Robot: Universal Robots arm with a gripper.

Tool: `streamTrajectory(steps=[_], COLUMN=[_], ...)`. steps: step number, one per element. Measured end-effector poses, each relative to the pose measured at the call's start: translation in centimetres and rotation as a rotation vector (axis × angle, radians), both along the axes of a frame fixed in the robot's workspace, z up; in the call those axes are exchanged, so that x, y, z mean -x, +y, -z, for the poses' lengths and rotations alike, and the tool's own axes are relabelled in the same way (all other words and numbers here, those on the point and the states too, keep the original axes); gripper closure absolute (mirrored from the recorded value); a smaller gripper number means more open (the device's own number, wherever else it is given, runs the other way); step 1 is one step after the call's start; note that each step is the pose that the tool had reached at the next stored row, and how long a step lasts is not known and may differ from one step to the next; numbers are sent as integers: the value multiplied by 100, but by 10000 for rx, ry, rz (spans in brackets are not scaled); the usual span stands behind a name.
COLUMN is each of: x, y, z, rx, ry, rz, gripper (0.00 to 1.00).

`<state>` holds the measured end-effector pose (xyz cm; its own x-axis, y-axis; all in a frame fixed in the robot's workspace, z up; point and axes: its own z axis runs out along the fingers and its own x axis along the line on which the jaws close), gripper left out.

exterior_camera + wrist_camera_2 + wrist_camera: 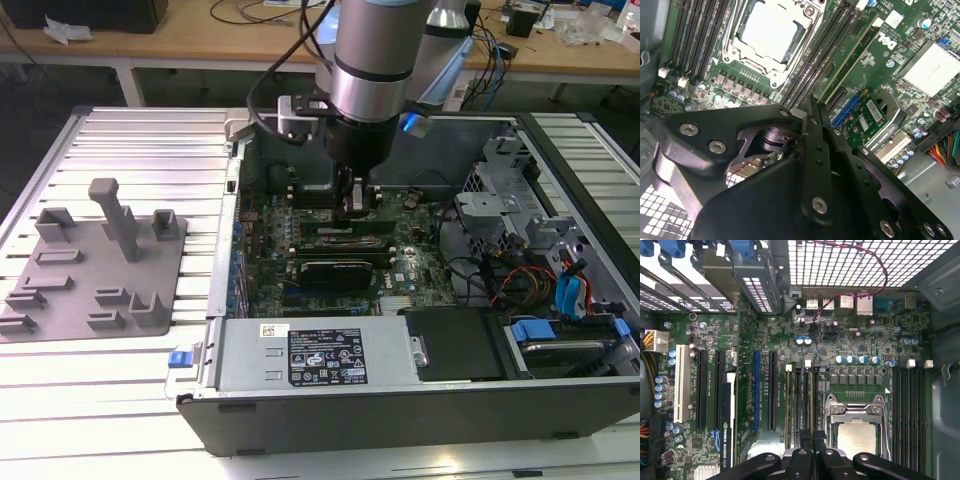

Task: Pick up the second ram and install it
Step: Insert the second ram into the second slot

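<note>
Gripper (812, 106) matte black, closed; flat green ram (852, 52) held in its fingertips

Shows as a slatted silver table (130, 140), ribbed from side to side. Carries, toward the exterior view's left, a flat grey holder tray (95, 265) with upright pegs and blocks. Bears, just beside that tray, an open black computer case (400, 415) lying on its side, reaching across the middle to the exterior view's right.

Lab, open computer case (400, 412), cable-strewn workbench (190, 38)
</note>
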<state>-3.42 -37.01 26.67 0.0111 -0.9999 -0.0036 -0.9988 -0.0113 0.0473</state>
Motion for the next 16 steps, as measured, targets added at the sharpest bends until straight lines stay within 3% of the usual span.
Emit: streamTrajectory(steps=[13, 16], x=[25, 25], y=[-15, -15], z=[162, 175], rx=[1, -55], ry=[0, -1], rz=[0, 0], gripper=[91, 91])
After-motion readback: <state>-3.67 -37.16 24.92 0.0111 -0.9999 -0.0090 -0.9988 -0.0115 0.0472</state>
